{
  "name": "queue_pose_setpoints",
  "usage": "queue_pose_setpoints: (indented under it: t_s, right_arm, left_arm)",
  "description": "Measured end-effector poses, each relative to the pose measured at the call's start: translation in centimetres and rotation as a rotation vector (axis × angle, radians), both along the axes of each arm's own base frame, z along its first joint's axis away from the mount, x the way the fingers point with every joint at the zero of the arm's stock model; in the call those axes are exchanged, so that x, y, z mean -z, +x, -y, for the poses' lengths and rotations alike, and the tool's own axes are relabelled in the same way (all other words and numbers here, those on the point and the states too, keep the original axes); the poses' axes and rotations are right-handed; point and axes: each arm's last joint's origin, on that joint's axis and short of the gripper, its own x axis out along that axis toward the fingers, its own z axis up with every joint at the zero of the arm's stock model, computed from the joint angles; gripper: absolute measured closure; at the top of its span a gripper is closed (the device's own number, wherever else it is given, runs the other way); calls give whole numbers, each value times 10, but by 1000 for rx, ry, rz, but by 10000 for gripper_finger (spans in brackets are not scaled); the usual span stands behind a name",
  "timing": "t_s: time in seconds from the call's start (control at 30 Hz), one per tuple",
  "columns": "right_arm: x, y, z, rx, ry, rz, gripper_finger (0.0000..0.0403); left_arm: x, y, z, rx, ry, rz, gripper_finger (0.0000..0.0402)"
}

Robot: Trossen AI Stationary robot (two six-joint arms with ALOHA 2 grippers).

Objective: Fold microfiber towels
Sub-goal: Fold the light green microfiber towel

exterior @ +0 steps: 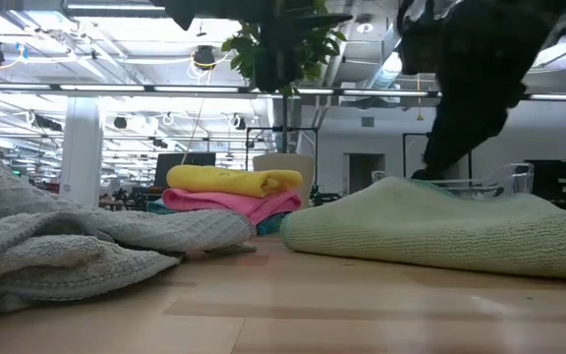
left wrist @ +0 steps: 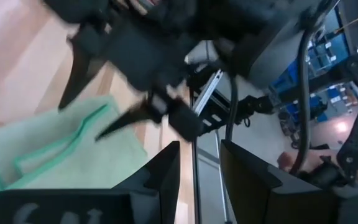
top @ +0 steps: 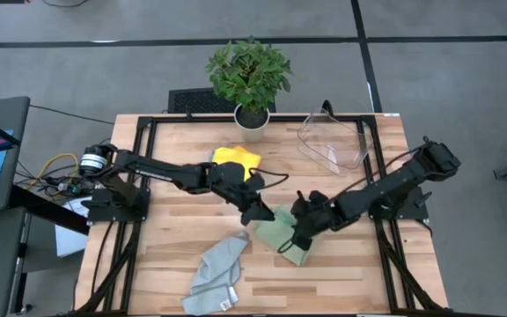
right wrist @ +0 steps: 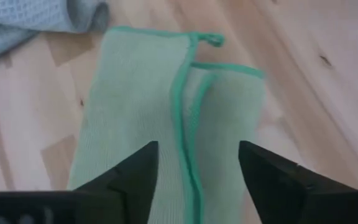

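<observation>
A sage green towel [top: 286, 236] lies folded on the wooden table [top: 350, 264], near the middle and a bit toward the front. In the right wrist view the green towel [right wrist: 166, 112] shows 2 flaps with bright green edges that meet in a line down its middle. In the low view it looks like a soft flat mound [exterior: 440, 231].

Both arms reach in over this towel. The right gripper [top: 299, 236] hangs just above the towel, and its 2 fingers [right wrist: 135, 174] are spread apart with the cloth showing between them. The left gripper [top: 262, 214] is above the far edge of the same towel, close to the right gripper. Its jaws are apart too, with nothing between them. It is well clear of the towel, but that is hard to tell from above.

A gray-blue towel [top: 216, 275] lies crumpled near the front of the table, just left of the green one. It fills the left side of the low view [exterior: 77, 246].

At the back of the table sits a small stack of folded towels. The yellow towel [top: 236, 160] is on top, and the low view shows a pink towel [exterior: 229, 204] under it.

A potted plant [top: 250, 77] stands at the back edge. A clear plastic bin [top: 333, 139] lies tipped at the back right.
</observation>
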Motion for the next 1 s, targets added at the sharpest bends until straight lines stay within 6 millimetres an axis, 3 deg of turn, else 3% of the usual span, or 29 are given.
queue_pose_setpoints:
  t_s: [0.13,0.43,0.57,0.77,1.0]
  right_arm:
    - [6,11,7,-64,2,0,135]
    - [28,26,14,-126,77,-52,140]
    - [29,27,14,-132,85,-48,204]
    - [19,22,14,-141,101,-46,379]
    - [-3,4,13,-64,126,-45,383]
  left_arm:
    - [-3,-2,-4,-8,9,2,295]
    - [5,-5,-4,-7,23,-81,295]
    - [5,-5,-3,-7,24,-84,295]
    - [6,-6,-4,-12,26,-91,295]
    - [6,-6,-4,-13,27,-91,295]
